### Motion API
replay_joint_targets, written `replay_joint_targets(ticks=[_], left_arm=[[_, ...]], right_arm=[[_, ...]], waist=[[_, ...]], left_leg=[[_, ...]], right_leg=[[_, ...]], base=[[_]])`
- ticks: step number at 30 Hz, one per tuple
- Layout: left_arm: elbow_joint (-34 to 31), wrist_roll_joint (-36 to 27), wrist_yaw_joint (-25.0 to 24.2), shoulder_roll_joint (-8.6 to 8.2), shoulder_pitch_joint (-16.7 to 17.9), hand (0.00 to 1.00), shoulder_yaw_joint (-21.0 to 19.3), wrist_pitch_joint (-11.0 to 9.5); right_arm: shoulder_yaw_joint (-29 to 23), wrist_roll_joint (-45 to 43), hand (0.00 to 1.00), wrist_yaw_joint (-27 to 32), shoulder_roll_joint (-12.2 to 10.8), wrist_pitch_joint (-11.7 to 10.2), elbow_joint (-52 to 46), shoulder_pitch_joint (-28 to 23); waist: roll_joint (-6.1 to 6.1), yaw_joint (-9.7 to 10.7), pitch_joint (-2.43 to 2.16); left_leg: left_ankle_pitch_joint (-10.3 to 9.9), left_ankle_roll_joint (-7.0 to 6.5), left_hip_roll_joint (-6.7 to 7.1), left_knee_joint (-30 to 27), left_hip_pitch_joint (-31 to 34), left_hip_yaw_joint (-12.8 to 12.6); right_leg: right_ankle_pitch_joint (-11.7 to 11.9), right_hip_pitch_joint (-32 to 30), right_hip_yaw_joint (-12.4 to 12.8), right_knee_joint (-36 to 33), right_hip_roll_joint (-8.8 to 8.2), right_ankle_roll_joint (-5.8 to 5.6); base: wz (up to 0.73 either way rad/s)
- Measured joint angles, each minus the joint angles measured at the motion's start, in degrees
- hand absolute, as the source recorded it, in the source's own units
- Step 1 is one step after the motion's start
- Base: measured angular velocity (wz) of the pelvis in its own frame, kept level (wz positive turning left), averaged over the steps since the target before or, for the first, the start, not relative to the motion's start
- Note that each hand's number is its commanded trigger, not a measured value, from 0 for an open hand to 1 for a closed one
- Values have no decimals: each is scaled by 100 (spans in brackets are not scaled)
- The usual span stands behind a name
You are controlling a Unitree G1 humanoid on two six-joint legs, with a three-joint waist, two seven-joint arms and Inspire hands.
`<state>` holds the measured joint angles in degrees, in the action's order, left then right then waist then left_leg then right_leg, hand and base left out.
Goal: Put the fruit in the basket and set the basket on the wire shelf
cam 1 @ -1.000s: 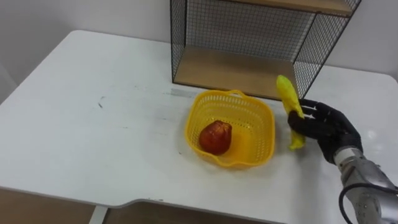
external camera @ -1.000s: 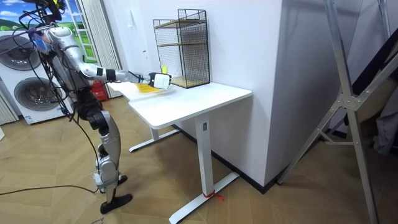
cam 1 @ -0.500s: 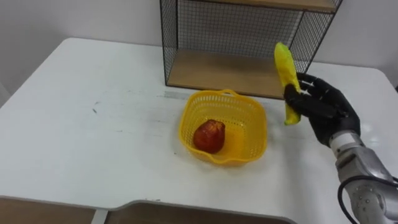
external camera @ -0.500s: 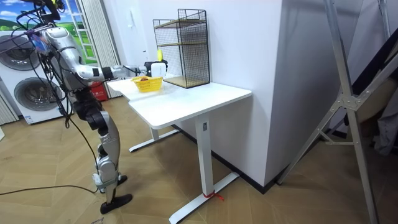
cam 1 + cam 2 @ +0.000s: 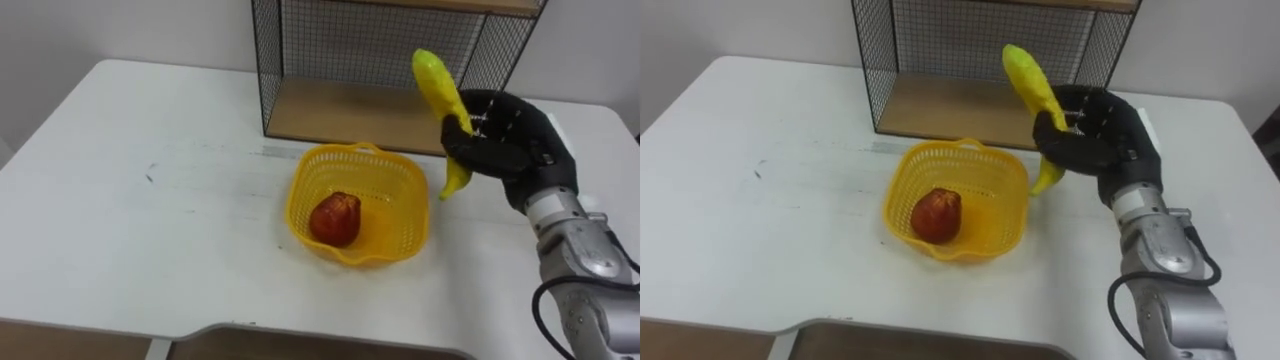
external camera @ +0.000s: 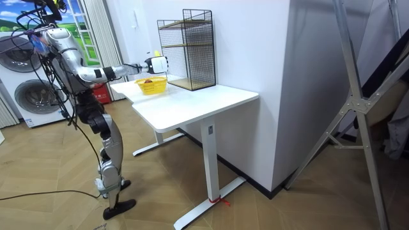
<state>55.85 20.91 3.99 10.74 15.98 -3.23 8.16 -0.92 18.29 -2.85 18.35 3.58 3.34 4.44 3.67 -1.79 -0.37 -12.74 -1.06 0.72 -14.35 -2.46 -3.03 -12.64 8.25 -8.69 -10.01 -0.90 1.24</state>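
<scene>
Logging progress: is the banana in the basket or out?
Out. The right hand is curled round the banana, holding it in the air just right of the basket; the red fruit lies inside the basket.

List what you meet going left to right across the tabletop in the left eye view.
yellow basket with the red fruit inside it → banana → right hand, fingers curled round the banana

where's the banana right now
In the left eye view the banana is held up in the right hand, just right of the yellow basket and in front of the wire shelf.
</scene>
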Motion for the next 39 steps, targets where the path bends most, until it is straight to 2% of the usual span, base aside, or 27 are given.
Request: replay_joint_targets(ticks=[5, 9, 12, 13, 14, 15, 16, 24, 27, 36, 39], left_arm=[[169, 0, 0, 21, -76, 0, 2, -23], [334, 0, -1, 22, -173, 0, 10, -153], [417, 0, -1, 27, -272, 0, 11, -239], [448, 0, -1, 26, -280, 0, 18, -241], [469, 0, -1, 25, -299, 0, 23, -238], [483, 0, -1, 25, -299, 0, 23, -234], [485, 0, -1, 25, -296, 0, 23, -231], [492, -2, -1, 27, -318, 0, 42, -233], [491, -9, -1, 27, -312, 0, 41, -233], [491, -125, 0, 28, -298, 0, 39, -241], [491, -576, 14, 38, -266, 0, -12, -243]], right_arm=[[165, -755, 100, -171, 2, 2, -30, 2], [211, -979, 100, -348, 2, -12, -92, 2], [212, -1062, 100, -439, 2, -54, -107, 1], [215, -1115, 100, -453, 3, -54, -125, 1], [217, -1207, 19, -502, 3, -52, -203, 1], [217, -1238, 19, -565, 7, -52, -308, 1], [217, -1244, 0, -598, 8, -52, -355, 1], [498, -1427, 0, -808, 14, -54, -414, 0], [599, -1429, 0, -816, 15, -54, -414, 0], [626, -1426, 0, -804, 14, -54, -394, -27], [623, -1390, 0, -786, 15, -54, -395, -30]], waist=[[117, -29, -35], [149, -32, -1], [157, -29, 69], [157, -30, 69], [152, -30, 68], [143, -28, 74], [137, -25, 75], [109, -43, 54], [80, -41, 18], [86, -55, 15], [75, -50, 27]], left_leg=[[0, 0, -4, -44, 8, 0], [0, -1, -3, -50, 21, -3], [0, -2, -2, -52, 39, -5], [-1, -2, -4, -51, 48, -4], [-1, -2, -5, -54, 80, 0], [-1, -2, -7, -52, 93, 1], [-1, -2, -8, -51, 93, 1], [-1, -3, -5, -48, 103, -10], [-1, -3, -4, -45, 85, -16], [-1, -4, -6, -95, 76, 4], [-6, -7, -10, -117, 80, 19]], right_leg=[[0, -16, 7, -22, 4, 0], [0, -19, 14, -60, 0, 0], [0, -44, 31, -65, -1, -1], [0, -56, 32, -67, 0, -1], [1, -108, 33, -73, 1, 0], [1, -131, 42, -76, 3, 1], [1, -132, 48, -76, 4, 1], [2, -129, 58, -73, 0, 1], [2, -106, 53, -67, -2, 0], [2, -60, 39, -68, -1, 0], [3, -42, -9, -69, 2, 0]], base=[[0], [0], [0], [0], [0], [-3], [0], [0], [0], [1], [5]])
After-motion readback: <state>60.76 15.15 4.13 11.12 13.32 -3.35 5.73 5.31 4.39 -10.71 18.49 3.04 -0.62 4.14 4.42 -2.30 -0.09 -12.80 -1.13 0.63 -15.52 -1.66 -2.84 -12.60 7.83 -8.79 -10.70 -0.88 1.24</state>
